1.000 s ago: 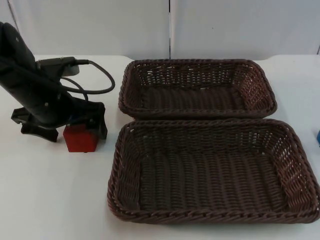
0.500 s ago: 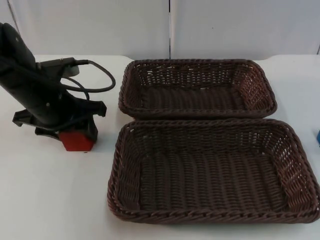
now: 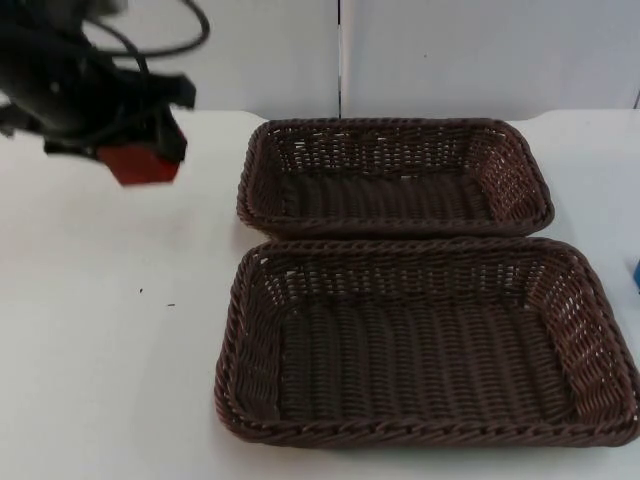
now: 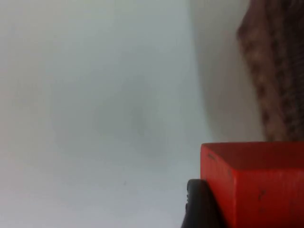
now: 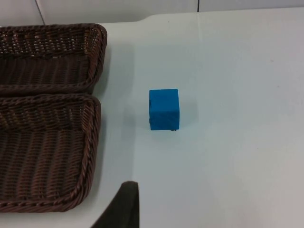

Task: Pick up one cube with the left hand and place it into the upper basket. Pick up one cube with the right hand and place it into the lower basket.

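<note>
The red cube [image 3: 140,163] is hanging above the table [image 3: 100,350], left of the upper basket [image 3: 395,176], with the left tool [image 3: 135,150] clamped on it. The blue cube [image 5: 164,109] is sitting on the table just right of the lower basket [image 3: 425,340]; the right tool [image 5: 121,209] is waiting near it, its opening impossible to tell.

My desk [image 3: 120,380]: white top, plain, matte, w/ a couple tiny dark specks near the left-middle. It ends at a pale grey partition wall [image 3: 480,50] behind; a thin dark vertical seam [image 3: 339,55] splits that wall into two panels. Desk's back edge curves inward behind the upper basket. Light is soft & even, faint shadows on the white surface.
</note>
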